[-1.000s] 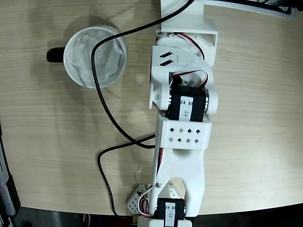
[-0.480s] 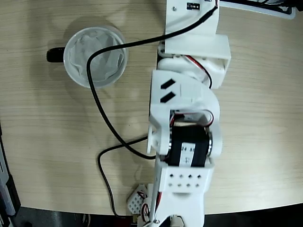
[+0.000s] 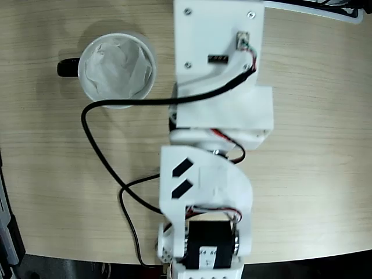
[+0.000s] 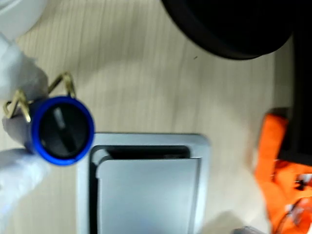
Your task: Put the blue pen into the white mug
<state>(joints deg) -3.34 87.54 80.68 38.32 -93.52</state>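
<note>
The white mug (image 3: 117,70) stands at the upper left of the fixed view, with a black handle on its left and crumpled white paper inside. The white arm (image 3: 212,145) fills the middle of that view, and its gripper end is hidden at the top edge. In the wrist view the blue pen (image 4: 62,129) shows end-on at the left, with its wire clip above it. My gripper (image 4: 24,127) is shut on the pen, one blurred white finger above it and one below. The mug does not show in the wrist view.
A black cable (image 3: 99,145) loops from the arm across the wooden table (image 3: 46,174), passing just below the mug. In the wrist view a grey metal plate (image 4: 146,185) lies under the pen, a black round object (image 4: 234,24) is at the top and an orange part (image 4: 280,161) at the right.
The arm's links have shifted toward the bottom of the fixed view and its upper part now looms larger. The cable has slid off the mug's opening to just below it.
</note>
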